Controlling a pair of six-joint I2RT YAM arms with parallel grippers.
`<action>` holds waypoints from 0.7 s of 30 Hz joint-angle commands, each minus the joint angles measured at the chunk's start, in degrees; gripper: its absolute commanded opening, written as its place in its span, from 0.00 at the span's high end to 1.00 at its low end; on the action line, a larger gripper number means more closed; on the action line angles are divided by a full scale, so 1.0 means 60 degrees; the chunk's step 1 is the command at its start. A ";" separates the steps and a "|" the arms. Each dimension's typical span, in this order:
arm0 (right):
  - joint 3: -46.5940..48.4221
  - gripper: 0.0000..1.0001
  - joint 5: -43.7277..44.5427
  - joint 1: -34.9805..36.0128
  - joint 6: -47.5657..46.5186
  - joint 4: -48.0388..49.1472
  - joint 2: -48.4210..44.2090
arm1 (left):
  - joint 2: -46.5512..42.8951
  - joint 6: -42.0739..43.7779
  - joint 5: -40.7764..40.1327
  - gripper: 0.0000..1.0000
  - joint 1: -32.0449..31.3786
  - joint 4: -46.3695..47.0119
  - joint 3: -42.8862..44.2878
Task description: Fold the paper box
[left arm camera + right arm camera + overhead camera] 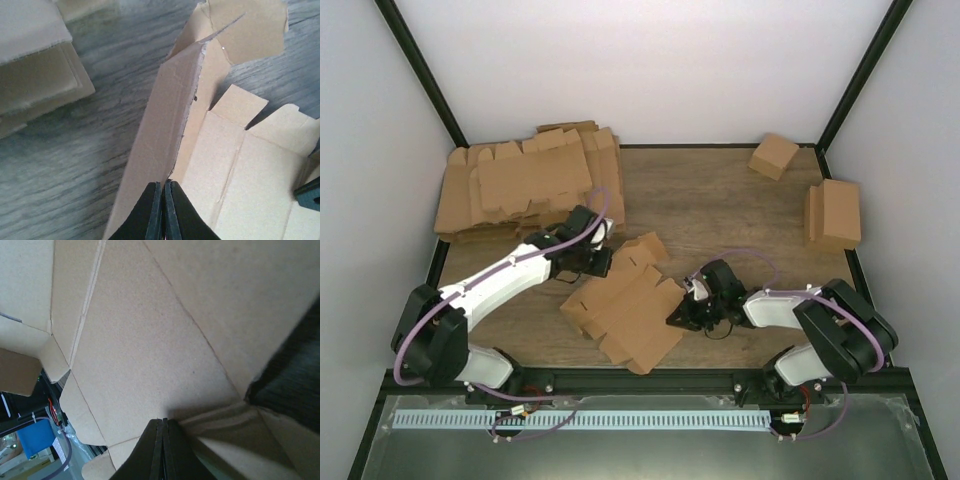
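The paper box (625,312) lies partly folded as a brown die-cut sheet in the middle of the table, between the two arms. My left gripper (606,264) is at its far-left edge. In the left wrist view that gripper (163,183) is shut on the edge of a raised side flap (170,115), while the rest of the paper box (240,170) lies flat to the right. My right gripper (678,314) is at the sheet's right edge. In the right wrist view it (163,420) is shut, its tips against a panel of the paper box (140,340) beside a creased fold.
A pile of flat brown blanks (530,185) lies at the back left, close behind the left gripper, and shows in the left wrist view as the pile (35,75). A small cube-like box (773,155) and a taller folded box (835,213) stand at the back right.
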 commanded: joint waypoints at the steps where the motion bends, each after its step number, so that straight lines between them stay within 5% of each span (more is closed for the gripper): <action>1: 0.0110 0.99 0.0846 0.0054 0.0186 -0.0263 -0.0108 | -0.0228 0.0184 -0.2827 0.96 -0.1393 -0.1295 0.1034; 10: 0.0367 0.99 0.1107 -0.0154 0.0316 -0.0161 -0.0970 | 0.0228 0.0750 -0.6255 0.96 -0.3805 -0.2128 0.2322; 21: 0.0381 0.99 -0.0169 -0.2073 -0.0126 0.0205 -0.1240 | 0.0568 0.1181 -0.7858 0.96 -0.4853 -0.2116 0.2542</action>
